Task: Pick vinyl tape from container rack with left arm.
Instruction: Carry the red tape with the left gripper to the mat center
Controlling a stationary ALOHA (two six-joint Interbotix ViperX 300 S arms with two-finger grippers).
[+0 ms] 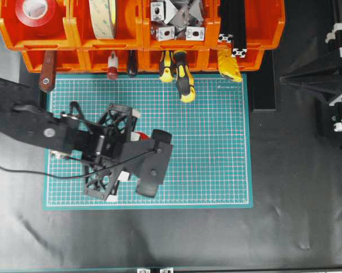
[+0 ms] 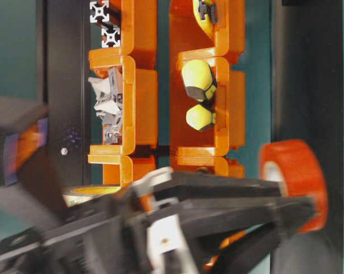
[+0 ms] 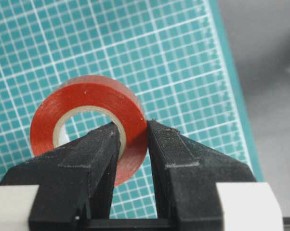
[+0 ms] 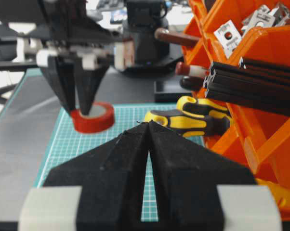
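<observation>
One red vinyl tape (image 3: 89, 122) sits over the green cutting mat (image 1: 216, 148), clear of the container rack (image 1: 137, 34). Left gripper (image 3: 134, 127) jaws are nearly closed, pinching the roll's wall: one finger in the core, one outside. The roll hangs clear of the mat. Right gripper (image 4: 148, 124) jaws closed together, holding nothing, well to the right of the yellow-black screwdrivers (image 4: 193, 118). Another red roll (image 1: 37, 12) remains in the rack's top-left bin.

The small red vinyl tape roll (image 3: 89, 103) looks smooth and slightly glossy. The left gripper (image 3: 133, 132) has matt, faintly grainy black plastic jaws. The bright orange plastic container rack (image 1: 134, 34) is shiny; the green gridded cutting mat (image 1: 211, 153) is matt; the black sheet surface (image 1: 296, 227) looks softly wrinkled.
</observation>
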